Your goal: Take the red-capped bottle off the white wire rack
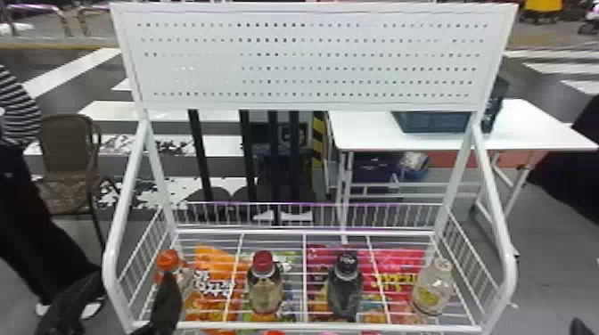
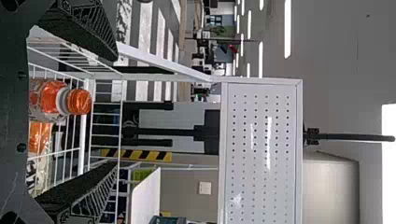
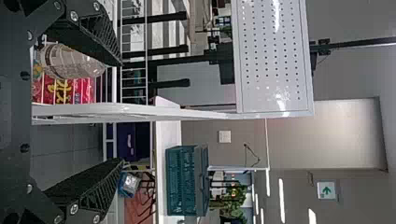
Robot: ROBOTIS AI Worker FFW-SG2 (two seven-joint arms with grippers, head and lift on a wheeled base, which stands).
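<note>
The red-capped bottle (image 1: pixel 264 289) stands upright on the white wire rack (image 1: pixel 312 326), left of its middle, between an orange-capped bottle (image 1: pixel 168 262) and a black-capped one (image 1: pixel 345 285). At the rack's front left corner is my left gripper (image 1: pixel 129 278), one finger in front of the orange-capped bottle. In the left wrist view, the left gripper (image 2: pixel 116 111) is open and holds nothing; the orange-capped bottle (image 2: pixel 53 100) lies beyond its palm, between the fingers. My right gripper (image 1: pixel 580 328) barely enters at the bottom right corner. The right wrist view has the right gripper (image 3: pixel 122 112) open and holding nothing.
A clear bottle (image 1: pixel 431 289) stands at the rack's right end. Snack bags (image 1: pixel 214 285) show beneath the wires. Slanted side posts (image 1: pixel 495 200) and a perforated panel (image 1: pixel 307 58) frame the rack. A white table (image 1: pixel 526 129) with a teal crate (image 3: pixel 181 179) is behind.
</note>
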